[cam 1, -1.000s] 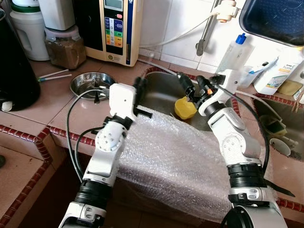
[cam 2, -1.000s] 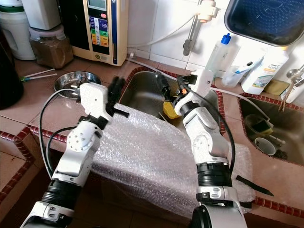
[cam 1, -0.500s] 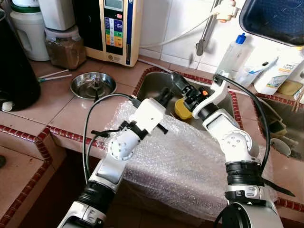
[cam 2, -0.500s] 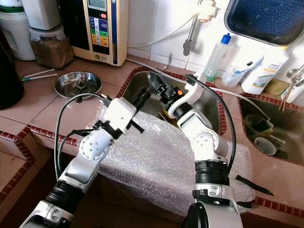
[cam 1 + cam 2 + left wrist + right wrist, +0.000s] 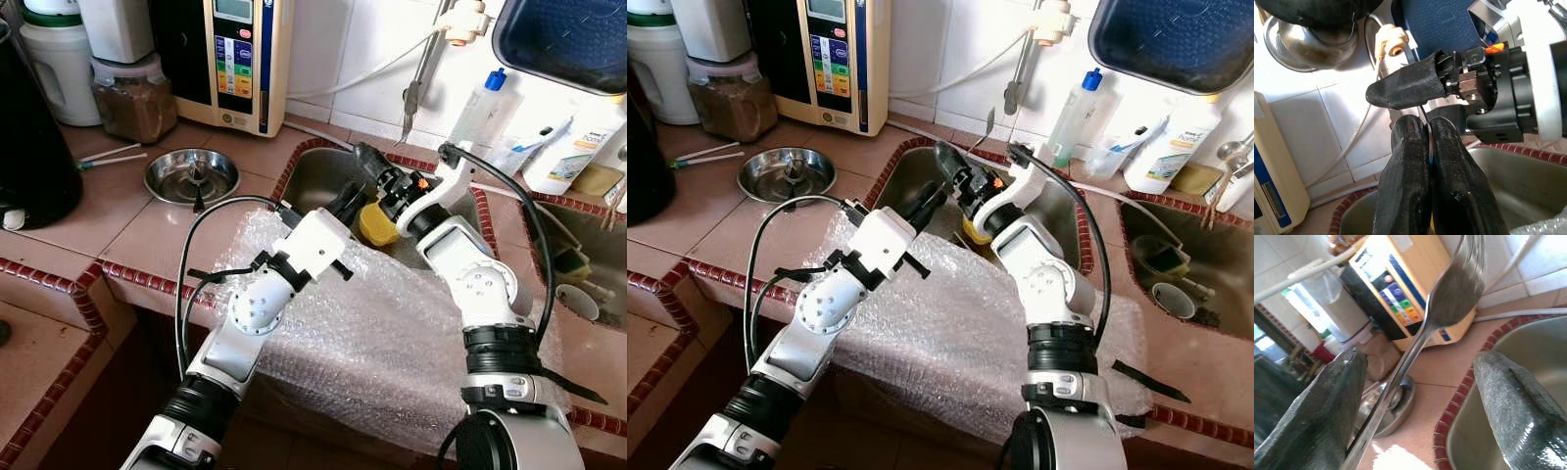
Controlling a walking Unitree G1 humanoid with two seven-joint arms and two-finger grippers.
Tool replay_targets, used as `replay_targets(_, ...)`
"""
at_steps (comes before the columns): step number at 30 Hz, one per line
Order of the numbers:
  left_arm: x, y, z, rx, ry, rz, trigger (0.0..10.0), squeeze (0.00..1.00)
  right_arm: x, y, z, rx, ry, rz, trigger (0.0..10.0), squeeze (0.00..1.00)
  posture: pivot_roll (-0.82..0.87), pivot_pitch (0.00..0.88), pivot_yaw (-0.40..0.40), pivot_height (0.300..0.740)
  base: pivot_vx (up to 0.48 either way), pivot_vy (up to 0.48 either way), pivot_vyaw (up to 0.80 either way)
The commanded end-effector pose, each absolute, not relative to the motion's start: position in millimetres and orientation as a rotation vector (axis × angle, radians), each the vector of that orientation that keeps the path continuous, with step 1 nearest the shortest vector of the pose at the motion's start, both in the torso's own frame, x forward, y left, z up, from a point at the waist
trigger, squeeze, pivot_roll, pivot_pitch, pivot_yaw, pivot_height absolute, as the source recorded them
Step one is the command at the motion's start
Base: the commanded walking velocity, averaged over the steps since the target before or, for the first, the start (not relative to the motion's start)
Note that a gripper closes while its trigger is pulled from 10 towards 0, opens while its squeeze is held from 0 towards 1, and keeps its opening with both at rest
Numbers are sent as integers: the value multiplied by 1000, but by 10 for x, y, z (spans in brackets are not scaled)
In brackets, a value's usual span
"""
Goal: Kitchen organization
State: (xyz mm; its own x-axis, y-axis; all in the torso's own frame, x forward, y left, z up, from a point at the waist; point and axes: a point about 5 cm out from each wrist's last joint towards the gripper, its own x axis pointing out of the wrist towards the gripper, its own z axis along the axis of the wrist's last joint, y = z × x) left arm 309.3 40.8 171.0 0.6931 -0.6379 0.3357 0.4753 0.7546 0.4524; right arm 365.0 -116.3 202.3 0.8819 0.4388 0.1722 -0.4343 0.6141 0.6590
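A metal fork (image 5: pixel 1449 298) stands up over the steel sink (image 5: pixel 323 181); its handle is pinched edge-on between the fingers of my left gripper (image 5: pixel 1426 125), which is shut on it. That gripper (image 5: pixel 926 201) reaches in over the bubble wrap. My right gripper (image 5: pixel 955 166) meets it from the other side, just above the sink. In the right wrist view its fingers (image 5: pixel 1317 416) are open on either side of the fork's handle, without touching it. The fork's tines (image 5: pixel 988 122) poke up near the wall.
Bubble wrap (image 5: pixel 372 323) drapes the counter's front edge. A yellow object (image 5: pixel 377 223) lies in the sink. A steel bowl (image 5: pixel 191 174), a beige appliance (image 5: pixel 235 59) and a black kettle (image 5: pixel 29 137) stand left. Bottles (image 5: pixel 485 103) and a second sink (image 5: pixel 578 274) are right.
My left arm has swung right from the counter's edge to the sink and closed in on the right gripper. The fork now stands up between them.
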Motion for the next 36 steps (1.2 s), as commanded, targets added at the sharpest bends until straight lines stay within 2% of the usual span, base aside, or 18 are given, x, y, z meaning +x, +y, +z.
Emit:
replay_targets(1, 3058, 331, 1785, 344, -556, -652, 0, 0, 3695, -1313, 1956, 739, 28, 401, 0, 0, 79, 0, -128, 740, 0, 0, 0)
replay_targets(10, 3040, 313, 1770, 416, -583, -667, 0, 0, 3765, -1386, 1887, 692, 80, 300, 0, 0, 79, 0, -129, 740, 0, 0, 0)
replay_targets(14, 3080, 382, 1839, 398, -611, -586, 0, 0, 3798, -1464, 1864, 704, 89, 232, 0, 0, 78, 0, -132, 740, 0, 0, 0)
replay_targets(19, 3149, 466, 1807, 486, -594, -525, 0, 0, 3836, -1537, 1837, 715, 113, 166, 0, 0, 79, 0, -139, 740, 0, 0, 0)
replay_targets(30, 3174, 517, 1811, 672, -658, -452, 0, 0, 3861, -1524, 1943, 719, 111, 174, 0, 0, 74, 0, -147, 740, 0, 0, 0)
replay_targets(36, 3191, 535, 1781, 712, -657, -435, 0, 0, 3893, -1534, 2027, 719, 98, 165, 0, 0, 71, 0, -154, 740, 0, 0, 0)
